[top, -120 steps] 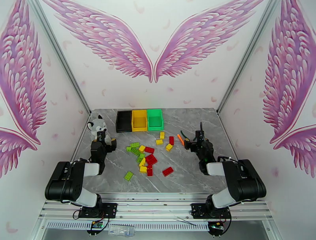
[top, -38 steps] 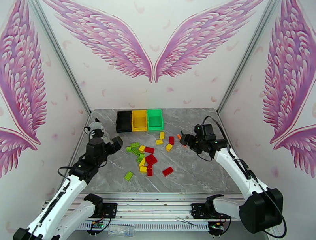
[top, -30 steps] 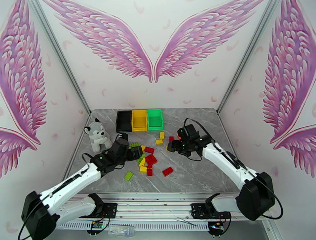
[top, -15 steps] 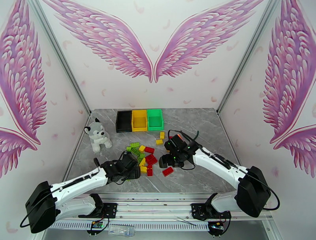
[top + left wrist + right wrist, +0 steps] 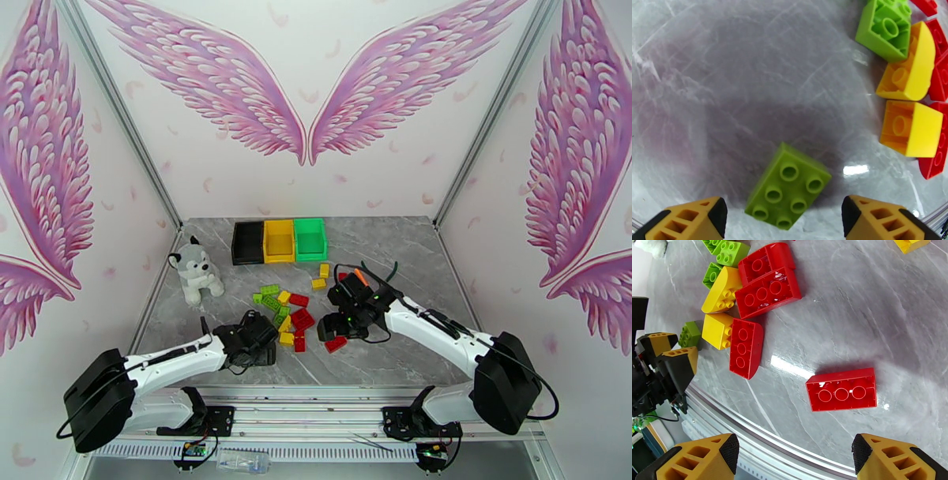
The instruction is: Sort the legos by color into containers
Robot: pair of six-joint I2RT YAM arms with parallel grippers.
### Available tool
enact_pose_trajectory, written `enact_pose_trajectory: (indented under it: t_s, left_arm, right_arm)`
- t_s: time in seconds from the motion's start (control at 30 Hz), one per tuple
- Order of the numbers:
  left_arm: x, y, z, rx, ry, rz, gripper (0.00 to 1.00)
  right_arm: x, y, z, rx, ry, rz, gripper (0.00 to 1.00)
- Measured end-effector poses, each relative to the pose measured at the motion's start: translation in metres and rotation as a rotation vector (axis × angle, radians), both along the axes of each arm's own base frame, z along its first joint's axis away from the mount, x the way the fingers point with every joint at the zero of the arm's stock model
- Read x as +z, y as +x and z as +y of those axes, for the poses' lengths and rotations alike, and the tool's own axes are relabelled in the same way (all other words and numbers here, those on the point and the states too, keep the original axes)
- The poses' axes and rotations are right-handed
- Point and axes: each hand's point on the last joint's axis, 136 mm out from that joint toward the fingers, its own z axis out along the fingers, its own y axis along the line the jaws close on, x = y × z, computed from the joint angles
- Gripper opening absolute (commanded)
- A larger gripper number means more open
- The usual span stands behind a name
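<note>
Grey marble table (image 5: 379, 237), top view: containers (image 5: 279, 254) in row at far edge, legos (image 5: 300, 319) scattered mid-table, well apart from them.
Left wrist: left gripper (image 5: 783, 213) spread wide, green brick (image 5: 788, 187) between fingers, untouched.
Right wrist: right gripper (image 5: 794, 453) wide too, empty, red brick (image 5: 841, 389) just ahead; height above table hard to judge tbh.

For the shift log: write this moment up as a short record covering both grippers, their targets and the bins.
left gripper: open, over a lone green brick
right gripper: open, above a lone red brick
bins: black, yellow, green, in a row, far side
other bricks: clustered mid-table, unsorted
</note>
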Motion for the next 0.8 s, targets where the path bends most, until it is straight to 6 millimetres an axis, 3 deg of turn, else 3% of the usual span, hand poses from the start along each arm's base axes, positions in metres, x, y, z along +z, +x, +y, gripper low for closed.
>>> enact_pose_trajectory:
  t_s: [0.5, 0.8]
  left_arm:
    - [-0.012, 0.003, -0.004, -0.043, 0.033, 0.021, 0.59]
    - [-0.011, 0.007, -0.009, -0.048, 0.028, 0.019, 0.39]
  right_arm:
    - [0.0, 0.0, 0.0, -0.001, 0.002, 0.002, 0.68]
    - [0.005, 0.005, -0.004, -0.059, -0.03, 0.006, 0.75]
